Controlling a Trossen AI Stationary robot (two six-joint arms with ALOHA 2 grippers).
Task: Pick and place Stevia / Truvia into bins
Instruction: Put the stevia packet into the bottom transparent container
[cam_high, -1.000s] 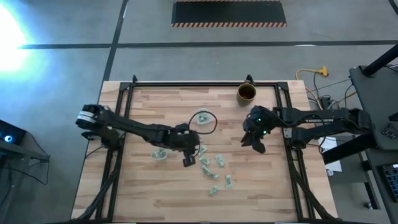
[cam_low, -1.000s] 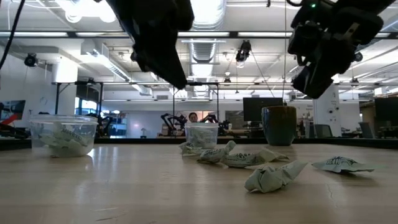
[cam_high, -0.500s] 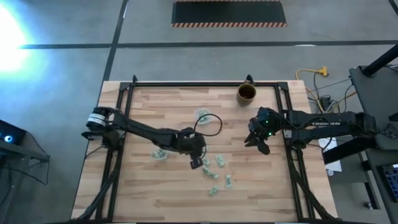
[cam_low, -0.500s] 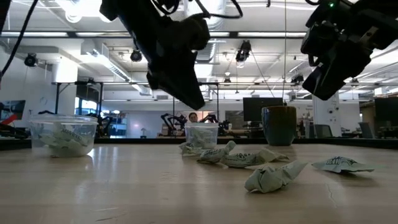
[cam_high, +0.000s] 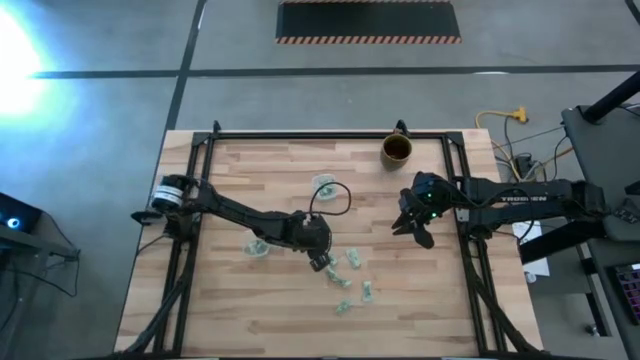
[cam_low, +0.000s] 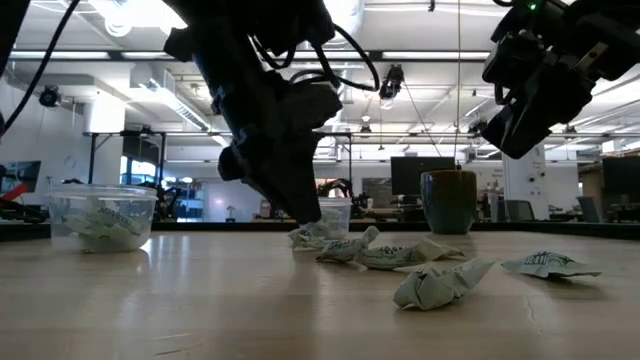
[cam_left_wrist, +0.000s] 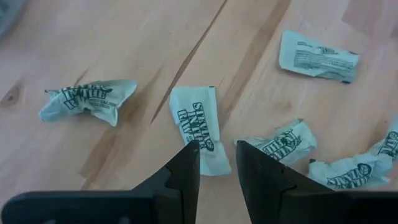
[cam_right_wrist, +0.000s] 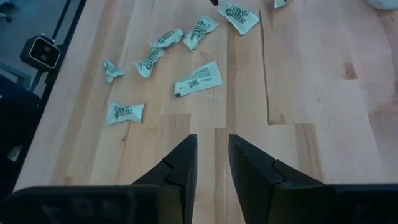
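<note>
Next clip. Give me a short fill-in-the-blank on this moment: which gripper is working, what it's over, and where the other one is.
1. The ____ gripper is down at the loose sachets, its fingers open over one flat sachet.
2. The right gripper hangs ____ the table, holding nothing.
3. The brown mug stands near the table's far edge, on the ____ arm's side.
4. Each of the two clear cups already holds ____.

Missing words: left; above; right; sachets

We found the left gripper (cam_high: 319, 262) low among scattered sachets (cam_high: 349, 273), with one cup (cam_high: 257, 247) just beside its arm and another (cam_high: 325, 187) behind. The mug (cam_high: 397, 150) stood near the far edge. Bare wood (cam_high: 420, 300) lay open below the right gripper (cam_high: 418, 232).
</note>
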